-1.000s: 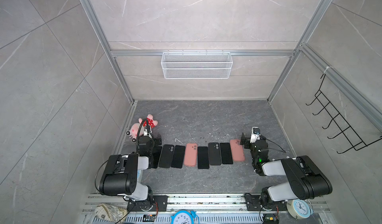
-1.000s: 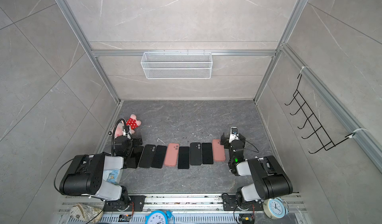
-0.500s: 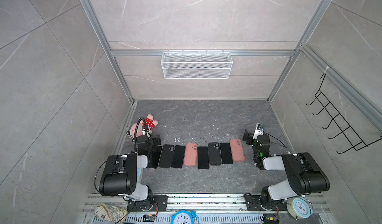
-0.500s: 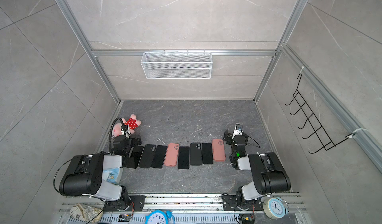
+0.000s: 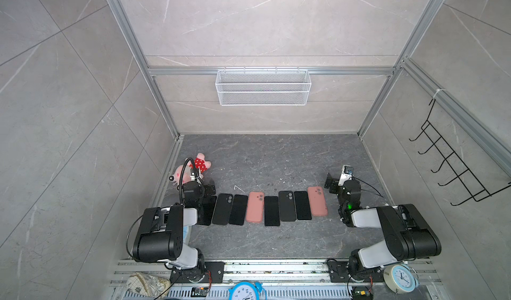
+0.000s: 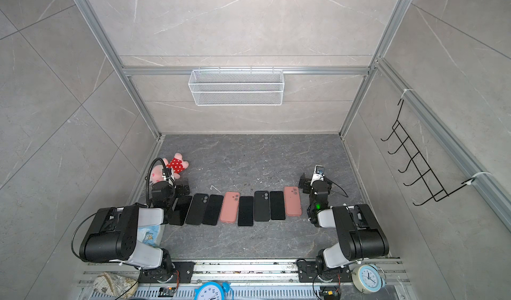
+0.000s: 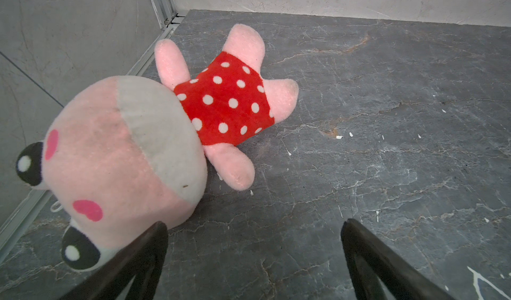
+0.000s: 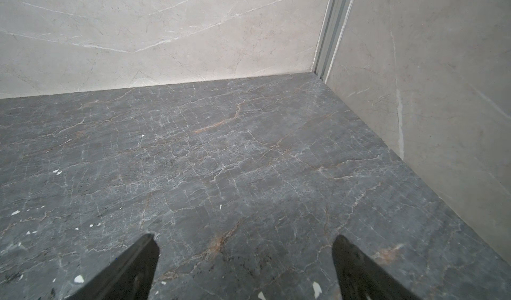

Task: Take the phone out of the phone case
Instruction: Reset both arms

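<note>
On the metal rail (image 5: 276, 268) nearest the viewer stand two clocks, a blue alarm clock (image 5: 244, 291) and a pale alarm clock (image 5: 401, 279), along with one crumpled cloth (image 5: 146, 283). Two black arms rise from the rail, the left arm (image 5: 160, 235) and the right arm (image 5: 401, 229). Between them, on the grey floor (image 5: 276, 160), eight phones (image 5: 271, 211) lie flat in one row: six black, and two in pink phone cases (image 5: 255, 206) (image 5: 317, 201). Nothing grips any of them.

The left gripper (image 7: 253, 229), fingers spread wide and empty, hovers at the row's left end, as it did a second ago, just short of one pink plush toy (image 7: 124, 157). The right gripper (image 8: 246, 243), also spread and empty, has drawn off the right-end pink case towards the side wall.

Beyond, there is one white wire basket (image 5: 262, 87) on the back wall and one black hook rack (image 5: 453, 154) on the right wall.
</note>
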You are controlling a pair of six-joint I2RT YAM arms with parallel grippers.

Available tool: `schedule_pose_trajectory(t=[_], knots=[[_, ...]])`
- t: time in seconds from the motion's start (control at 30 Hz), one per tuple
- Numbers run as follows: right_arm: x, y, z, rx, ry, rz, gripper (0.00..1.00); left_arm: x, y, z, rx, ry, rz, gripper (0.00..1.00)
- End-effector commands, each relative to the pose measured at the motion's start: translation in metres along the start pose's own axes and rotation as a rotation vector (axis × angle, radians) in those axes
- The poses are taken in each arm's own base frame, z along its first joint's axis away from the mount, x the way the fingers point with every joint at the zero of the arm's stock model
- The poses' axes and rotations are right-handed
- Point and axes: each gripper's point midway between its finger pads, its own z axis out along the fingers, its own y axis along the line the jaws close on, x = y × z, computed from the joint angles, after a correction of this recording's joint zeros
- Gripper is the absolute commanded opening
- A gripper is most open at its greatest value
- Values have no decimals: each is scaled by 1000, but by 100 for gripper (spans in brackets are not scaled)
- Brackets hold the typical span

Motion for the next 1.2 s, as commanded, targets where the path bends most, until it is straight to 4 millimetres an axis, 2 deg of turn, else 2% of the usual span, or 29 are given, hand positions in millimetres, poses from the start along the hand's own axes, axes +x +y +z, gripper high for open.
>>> schedule_pose_trajectory(t=[0.0, 0.5, 0.6, 1.0, 1.17], knots=[[1, -1, 3, 6, 10, 11, 100, -17, 2, 2, -5, -49, -15, 100], [1, 0, 2, 5, 9, 10, 100, -16, 2, 2, -5, -46, -15, 100], [3, 26, 3, -146, 31, -42, 100, -16, 2, 2, -2, -47, -15, 100], [3, 26, 3, -147, 33, -42, 100, -16, 2, 2, -3, -47, -15, 100], [3, 18, 4, -101, 33, -22, 100, -17, 2, 2, -1, -48, -15, 100]])
